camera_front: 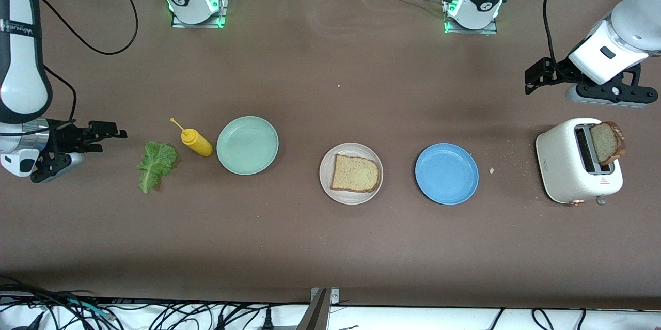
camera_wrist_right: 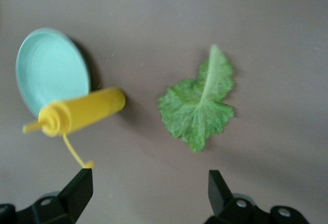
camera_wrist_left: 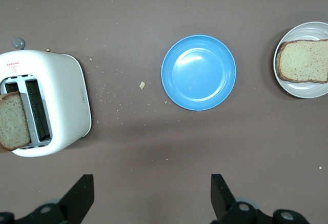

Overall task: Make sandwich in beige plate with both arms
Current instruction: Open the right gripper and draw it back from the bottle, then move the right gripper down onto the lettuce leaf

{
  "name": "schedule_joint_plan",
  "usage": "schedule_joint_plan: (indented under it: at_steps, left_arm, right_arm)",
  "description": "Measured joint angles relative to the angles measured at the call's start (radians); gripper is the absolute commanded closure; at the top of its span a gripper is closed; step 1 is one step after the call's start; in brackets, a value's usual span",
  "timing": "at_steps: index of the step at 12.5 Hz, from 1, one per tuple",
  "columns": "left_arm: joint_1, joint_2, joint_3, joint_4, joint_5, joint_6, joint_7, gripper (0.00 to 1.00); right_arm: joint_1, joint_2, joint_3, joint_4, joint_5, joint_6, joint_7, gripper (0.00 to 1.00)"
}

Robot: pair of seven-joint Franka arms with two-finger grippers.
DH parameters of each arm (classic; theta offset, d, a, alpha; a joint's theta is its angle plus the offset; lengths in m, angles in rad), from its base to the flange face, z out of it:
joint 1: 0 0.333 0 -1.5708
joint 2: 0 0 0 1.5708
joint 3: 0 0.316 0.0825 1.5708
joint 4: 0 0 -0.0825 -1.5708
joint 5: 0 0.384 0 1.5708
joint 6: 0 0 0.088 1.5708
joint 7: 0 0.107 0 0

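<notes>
The beige plate (camera_front: 351,199) (camera_wrist_left: 302,92) sits mid-table with one tan bread slice (camera_front: 355,173) (camera_wrist_left: 303,61) lying flat on it. A second slice (camera_front: 608,142) (camera_wrist_left: 13,121) stands in a slot of the white toaster (camera_front: 563,162) (camera_wrist_left: 64,96) at the left arm's end. A green lettuce leaf (camera_front: 155,163) (camera_wrist_right: 200,106) lies on the table at the right arm's end. My left gripper (camera_front: 528,81) (camera_wrist_left: 152,196) hangs open and empty over bare table beside the toaster. My right gripper (camera_front: 111,140) (camera_wrist_right: 149,190) is open and empty over the table beside the lettuce.
A blue plate (camera_front: 446,173) (camera_wrist_left: 199,73) lies between the beige plate and the toaster. A mint-green plate (camera_front: 247,145) (camera_wrist_right: 51,70) and a yellow mustard bottle (camera_front: 196,142) (camera_wrist_right: 82,112) on its side lie between the lettuce and the beige plate. Crumbs dot the table near the toaster.
</notes>
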Motion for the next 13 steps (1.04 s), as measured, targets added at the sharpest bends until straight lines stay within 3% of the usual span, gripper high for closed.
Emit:
schedule_joint_plan:
  at_steps: [2,6,13]
  left_arm:
    - [0.0,0.0,0.0,0.0,0.0,0.0,0.0,0.0]
    - [0.0,0.0,0.0,0.0,0.0,0.0,0.0,0.0]
    - [0.0,0.0,0.0,0.0,0.0,0.0,0.0,0.0]
  right_arm:
    - [0.024,0.0,0.012,-0.019,-0.049,0.081,0.189,0.0]
    - [0.044,0.002,0.099,-0.127,-0.189,0.332,0.534,0.0]
    - [0.036,0.069,0.113,-0.276,-0.221,0.598,0.612,0.0]
